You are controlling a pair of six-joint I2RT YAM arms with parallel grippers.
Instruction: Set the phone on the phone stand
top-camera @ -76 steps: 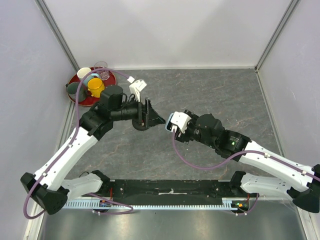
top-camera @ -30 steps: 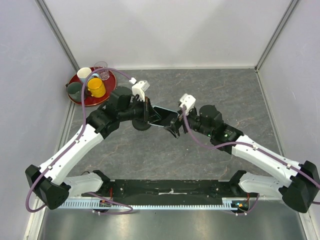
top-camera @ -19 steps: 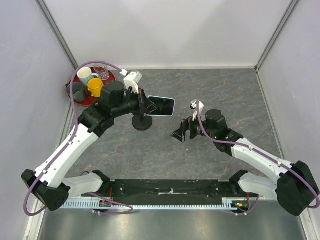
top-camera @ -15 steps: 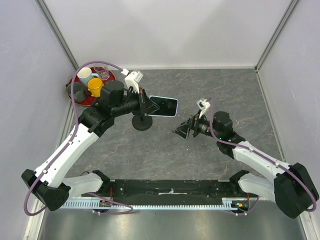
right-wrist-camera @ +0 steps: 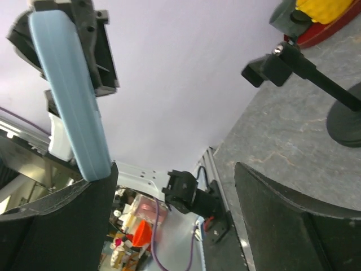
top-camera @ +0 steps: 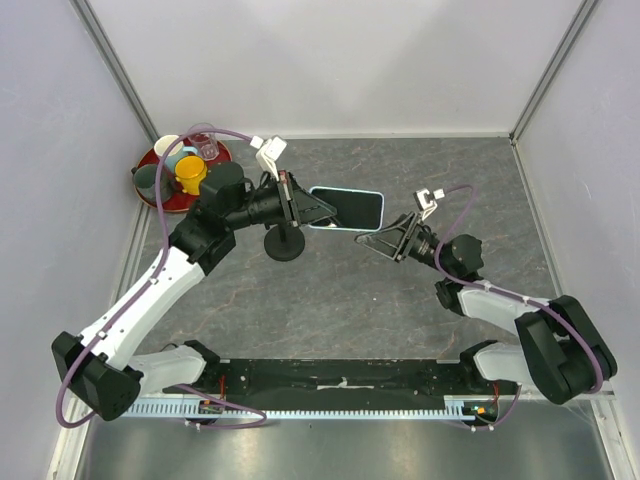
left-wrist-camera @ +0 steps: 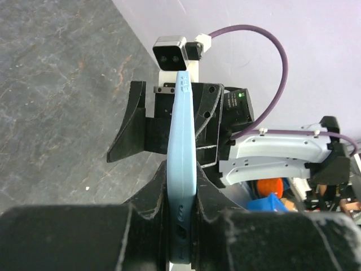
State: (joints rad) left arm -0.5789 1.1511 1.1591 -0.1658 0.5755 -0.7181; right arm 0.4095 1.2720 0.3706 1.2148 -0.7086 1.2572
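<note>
You see the left pincer [top-camera: 312, 209] clamped tight on the left short end of the phone [top-camera: 350, 208], which hangs level in the air over the counter [top-camera: 470, 180], its dark screen facing up and its light blue edge showing. The phone stand [top-camera: 285, 244] sits upright on its round base on the counter just below the left pincer, and the phone is apart from its cradle. Your right pincer [top-camera: 385, 240] gapes wide and grips nothing, near the phone's right end but clear of it, while a red tray [top-camera: 160, 202] of cups occupies the far left corner.
</note>
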